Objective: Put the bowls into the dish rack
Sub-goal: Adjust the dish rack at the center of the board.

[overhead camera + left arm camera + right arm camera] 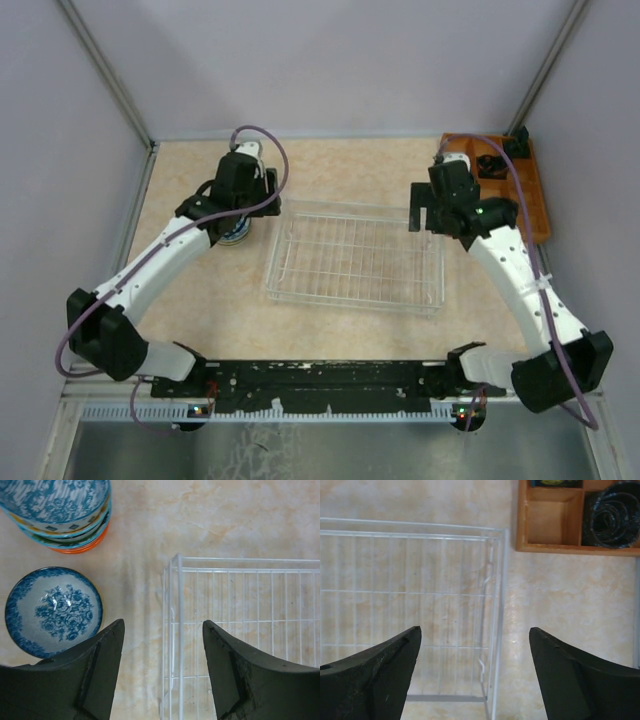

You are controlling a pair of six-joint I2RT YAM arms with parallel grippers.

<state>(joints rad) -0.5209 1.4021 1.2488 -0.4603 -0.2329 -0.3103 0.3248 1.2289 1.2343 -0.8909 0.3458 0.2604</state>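
Bowls of blue-patterned round ceramic sit left of the wide, empty left jaws: a loose bowl (53,611) nearest, a stack (57,512) beyond. Pale wire dish rack (178,630) lies right of them, its far edge beneath the wider right jaws. An off-centre pinch could skid the loose bowl.

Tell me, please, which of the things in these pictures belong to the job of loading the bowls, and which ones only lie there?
For the job:
- stack of bowls
- single blue-flowered bowl beside the stack
- dish rack

Only lying there:
- orange wooden tray
- black coiled item in one compartment of the tray
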